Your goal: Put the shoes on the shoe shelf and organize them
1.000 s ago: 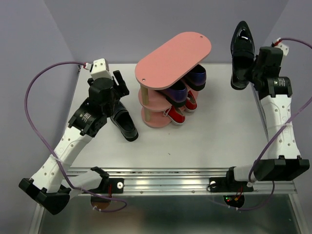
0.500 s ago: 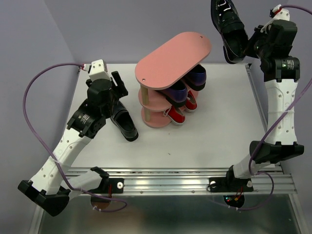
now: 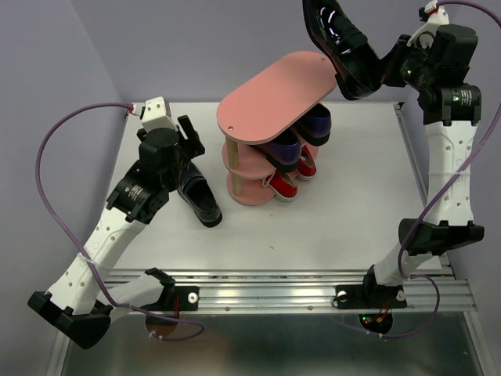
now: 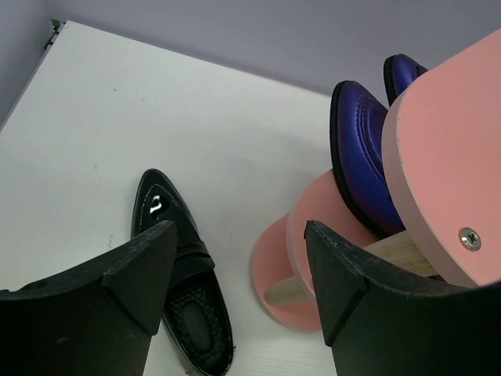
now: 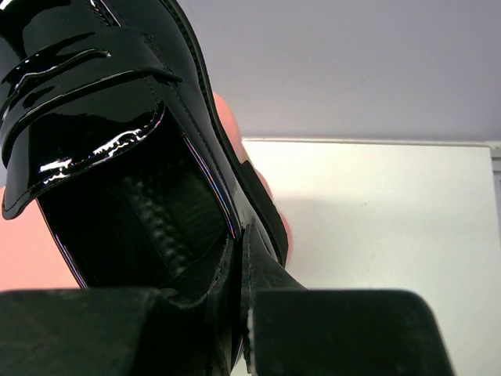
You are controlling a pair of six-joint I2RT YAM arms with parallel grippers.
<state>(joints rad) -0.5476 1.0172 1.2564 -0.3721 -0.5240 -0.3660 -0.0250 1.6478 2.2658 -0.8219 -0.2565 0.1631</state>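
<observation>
The pink three-tier shoe shelf stands mid-table. The purple pair sits on its middle tier and the red sneakers on the bottom tier. My right gripper is shut on the heel of a black loafer and holds it high over the right end of the top board; the right wrist view shows the loafer close up. The other black loafer lies on the table left of the shelf. My left gripper is open and empty well above it.
The white table ends at a metal rail at the near side. Purple walls close in at the back and both sides. Purple cables loop from both arms.
My right arm has lifted the black loafer from the table's right rear and carried it up and left, over the shelf's top board. The left arm has barely moved.
</observation>
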